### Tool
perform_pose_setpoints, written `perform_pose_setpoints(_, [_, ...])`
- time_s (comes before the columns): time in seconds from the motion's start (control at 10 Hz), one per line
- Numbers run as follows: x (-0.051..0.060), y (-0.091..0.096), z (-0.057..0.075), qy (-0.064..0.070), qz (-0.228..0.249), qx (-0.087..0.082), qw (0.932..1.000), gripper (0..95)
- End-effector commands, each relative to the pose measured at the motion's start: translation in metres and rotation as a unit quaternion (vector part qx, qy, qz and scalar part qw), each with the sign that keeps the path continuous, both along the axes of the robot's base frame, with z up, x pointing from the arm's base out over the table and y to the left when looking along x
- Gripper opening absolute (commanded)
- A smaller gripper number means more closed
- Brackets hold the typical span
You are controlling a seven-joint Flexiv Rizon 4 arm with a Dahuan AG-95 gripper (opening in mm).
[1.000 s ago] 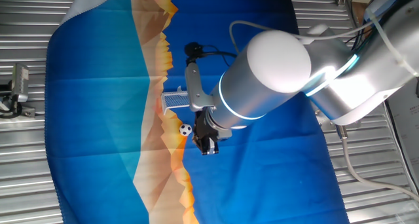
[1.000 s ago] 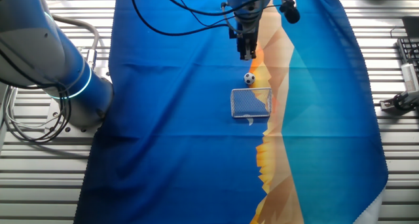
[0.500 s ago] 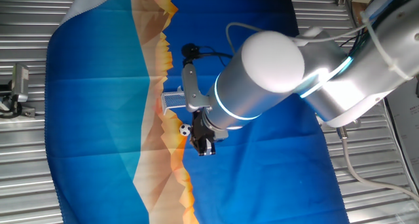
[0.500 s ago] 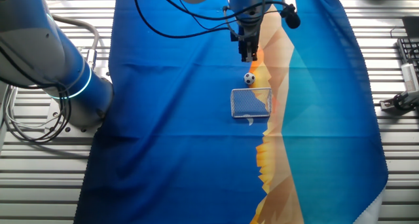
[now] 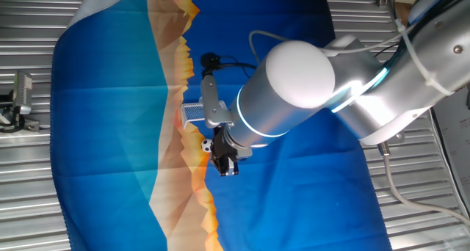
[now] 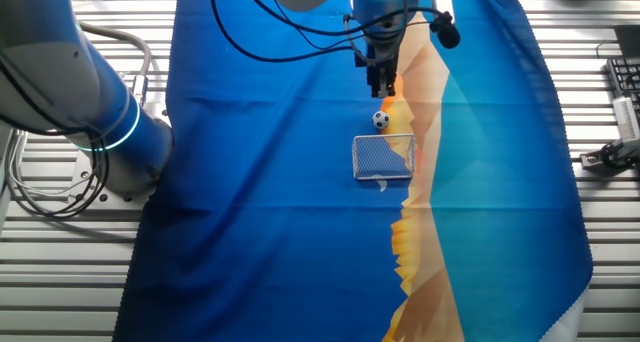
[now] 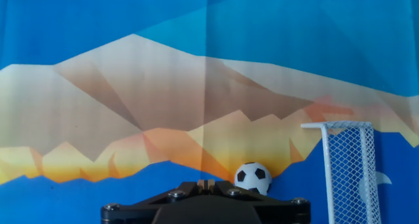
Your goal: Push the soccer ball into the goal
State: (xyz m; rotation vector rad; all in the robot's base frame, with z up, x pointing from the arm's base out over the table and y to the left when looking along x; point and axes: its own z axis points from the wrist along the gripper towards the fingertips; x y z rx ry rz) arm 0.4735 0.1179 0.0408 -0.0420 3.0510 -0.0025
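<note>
The soccer ball (image 6: pixel 380 120), white with black patches, lies on the blue and orange cloth; it also shows in both fixed views (image 5: pixel 207 144) and the hand view (image 7: pixel 253 178). The goal (image 6: pixel 384 157), a white frame with pale mesh, stands just beyond the ball, and shows at the hand view's right edge (image 7: pixel 347 168) and partly behind the arm (image 5: pixel 192 110). My gripper (image 6: pixel 380 84) is shut and empty, fingers together, low over the cloth right beside the ball on the side away from the goal. In the hand view its fingertips (image 7: pixel 207 184) sit just left of the ball.
The cloth (image 6: pixel 300 182) covers a slatted metal table (image 6: pixel 70 272). My blue-ringed robot arm base (image 6: pixel 90 92) stands at the left. My own large arm (image 5: pixel 308 89) hangs over the cloth. Small metal parts (image 5: pixel 22 97) lie off the cloth.
My gripper has shifted a little toward the ball. The ball and the goal have not moved.
</note>
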Motion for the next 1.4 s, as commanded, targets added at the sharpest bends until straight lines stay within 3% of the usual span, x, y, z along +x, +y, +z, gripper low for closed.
perform_pose_setpoints(0.1, [0.001,-0.001,-0.002,0.001,-0.001,0.000,1.0000,0.0])
perform_pose_setpoints(1.4, [0.006,-0.003,-0.023,0.006,0.000,-0.002,1.0000,0.0])
